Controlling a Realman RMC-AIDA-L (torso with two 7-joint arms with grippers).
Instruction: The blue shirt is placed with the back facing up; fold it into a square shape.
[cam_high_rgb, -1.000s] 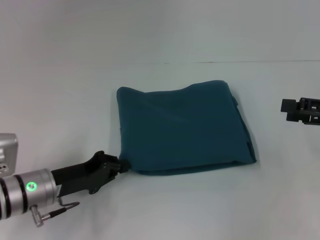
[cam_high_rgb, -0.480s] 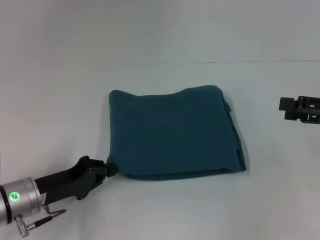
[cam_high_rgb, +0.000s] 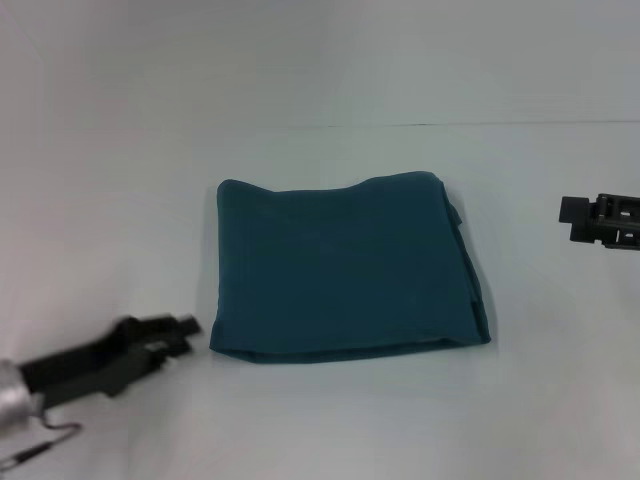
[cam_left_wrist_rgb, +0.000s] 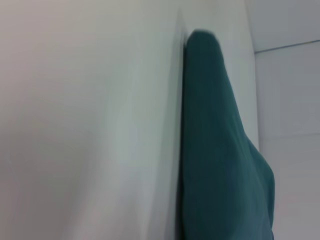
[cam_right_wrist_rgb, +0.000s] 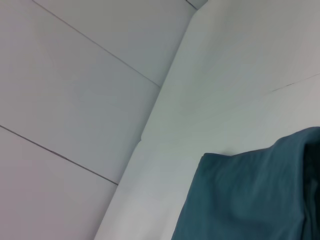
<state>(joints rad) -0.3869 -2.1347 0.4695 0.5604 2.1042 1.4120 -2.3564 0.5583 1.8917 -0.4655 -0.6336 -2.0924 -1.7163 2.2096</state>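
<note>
The blue shirt (cam_high_rgb: 345, 265) lies folded into a rough square on the middle of the white table, plain side up, with no lettering showing. My left gripper (cam_high_rgb: 188, 327) is low at the front left, a short gap away from the shirt's near left corner, open and empty. The shirt also shows in the left wrist view (cam_left_wrist_rgb: 215, 150) and the right wrist view (cam_right_wrist_rgb: 250, 200). My right gripper (cam_high_rgb: 572, 218) hangs at the far right, well apart from the shirt's right edge.
The white table (cam_high_rgb: 330, 420) stretches around the shirt on all sides. Its far edge meets a pale wall (cam_high_rgb: 320, 60) behind the shirt.
My left gripper first dragged the shirt's near left corner to the left, then let go and pulled back toward the front left. The right arm has not moved.
</note>
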